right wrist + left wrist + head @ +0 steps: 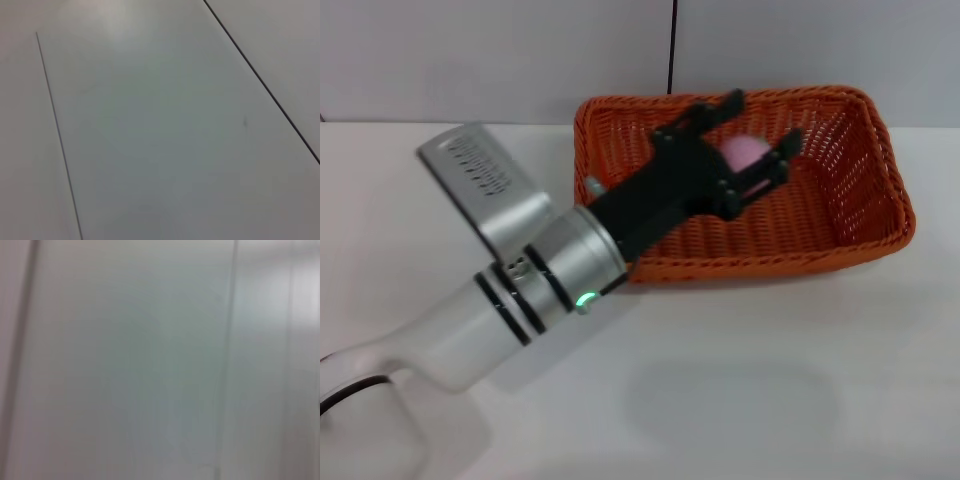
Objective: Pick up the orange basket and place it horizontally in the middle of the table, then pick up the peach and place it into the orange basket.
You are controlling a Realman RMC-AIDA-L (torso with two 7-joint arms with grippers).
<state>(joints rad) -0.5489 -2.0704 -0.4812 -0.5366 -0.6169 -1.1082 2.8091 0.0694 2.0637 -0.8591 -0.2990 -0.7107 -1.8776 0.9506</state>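
The orange basket (840, 215) lies lengthwise on the white table (740, 380), at the back and right of centre in the head view. The pale-pink peach (745, 152) sits inside it, towards the back. My left gripper (761, 120) reaches over the basket from the left and is open, with its black fingers (788, 148) on either side of the peach and a gap showing on the far side. Neither wrist view shows any of these things. The right arm is out of view.
My left arm's silver and white links (520, 280) cross the table's left half and overhang the basket's near-left corner. A grey wall with a dark vertical seam (672, 45) stands behind the table. The wrist views show only plain pale surfaces with thin dark lines.
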